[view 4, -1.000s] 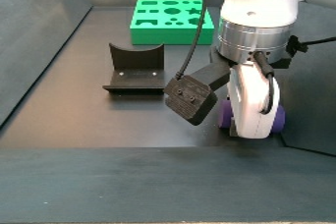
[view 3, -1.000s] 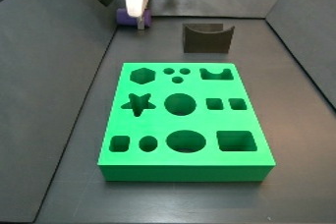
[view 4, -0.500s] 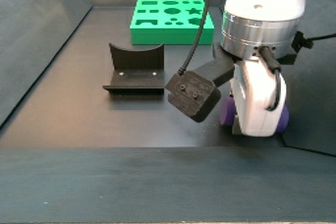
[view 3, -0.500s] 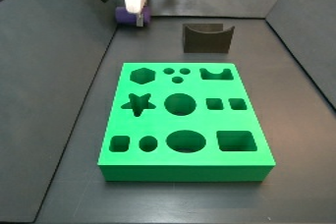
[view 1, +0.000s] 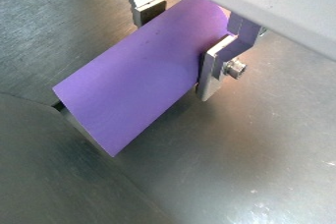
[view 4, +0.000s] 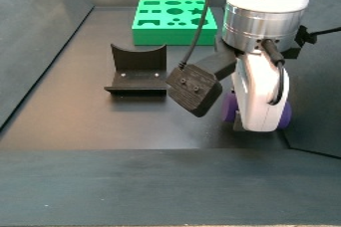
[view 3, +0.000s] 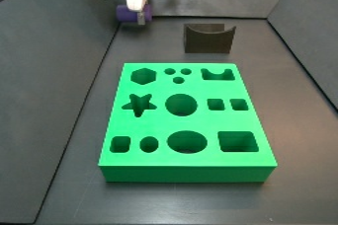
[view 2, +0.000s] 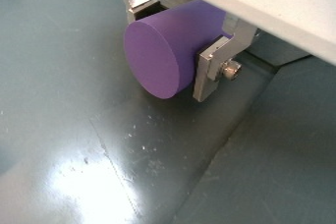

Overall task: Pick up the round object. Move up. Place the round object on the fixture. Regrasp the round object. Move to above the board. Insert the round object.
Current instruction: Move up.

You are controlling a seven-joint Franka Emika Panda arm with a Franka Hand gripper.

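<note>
The gripper (view 1: 184, 33) sits at the far corner of the dark surface (view 3: 66, 140), well apart from the board (view 3: 185, 122) and the fixture (view 3: 208, 37), with its silver fingers (view 1: 221, 66) clamped on either side of the round object (view 1: 138, 79). In both wrist views the purple round object (view 2: 178, 43) lies on its side between the fingers, one flat end facing out. In a side view the round object (view 4: 261, 113) shows low beside the gripper (view 4: 257, 97), though whether it touches the surface cannot be told.
</note>
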